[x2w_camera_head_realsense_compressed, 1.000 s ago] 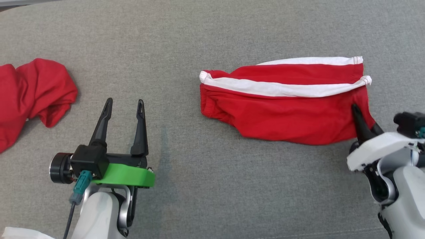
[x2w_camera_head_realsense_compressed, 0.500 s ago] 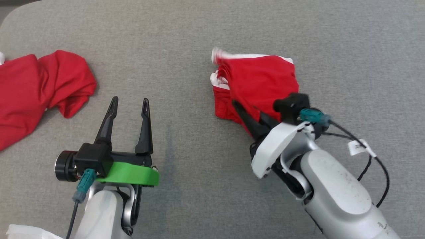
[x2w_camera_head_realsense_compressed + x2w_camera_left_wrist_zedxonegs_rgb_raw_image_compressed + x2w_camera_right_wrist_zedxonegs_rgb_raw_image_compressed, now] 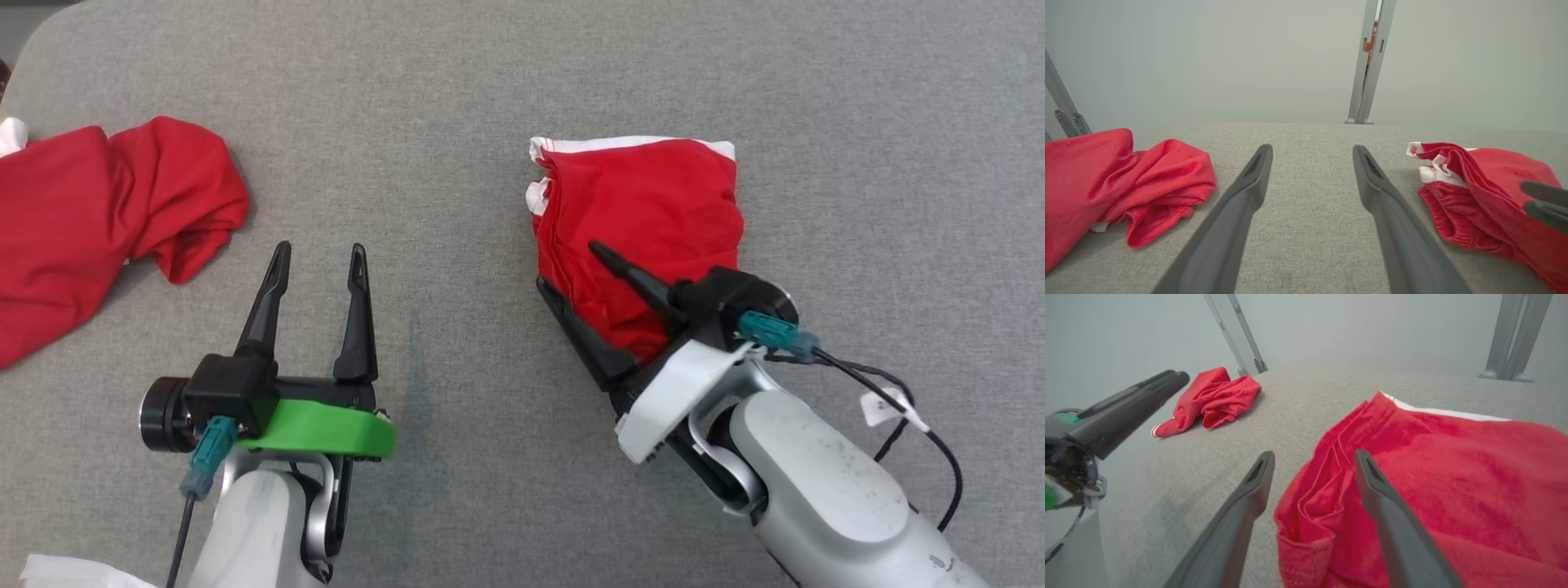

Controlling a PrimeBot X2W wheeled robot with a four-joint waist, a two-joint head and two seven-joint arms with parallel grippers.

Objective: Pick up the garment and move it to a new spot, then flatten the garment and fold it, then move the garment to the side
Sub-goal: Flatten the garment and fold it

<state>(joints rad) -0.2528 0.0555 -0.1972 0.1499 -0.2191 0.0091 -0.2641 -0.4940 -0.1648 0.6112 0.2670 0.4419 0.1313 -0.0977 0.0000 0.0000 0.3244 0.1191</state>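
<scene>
Fold judged done: red shorts [image 3: 645, 220] lie doubled over, mid-right on the grey counter [image 3: 457, 98]. Right gripper [image 3: 566, 263] is angled in from lower right, fingers spread apart astride the shorts' near-left corner, nothing clamped. Left gripper [image 3: 320, 247] is held idle above bare counter, fingers apart. Next: shorts to be gripped and moved aside, clear of the crumpled red garment [image 3: 98, 212] at left.

Colours: garment [image 3: 645, 212] red, with a white band along one edge; second cloth [image 3: 98, 212] red with some white trim; counter [image 3: 449, 82] grey, finely woven; left tool [image 3: 314, 253] black-fingered, green collar; right tool [image 3: 566, 263] black-fingered, white collar.
</scene>
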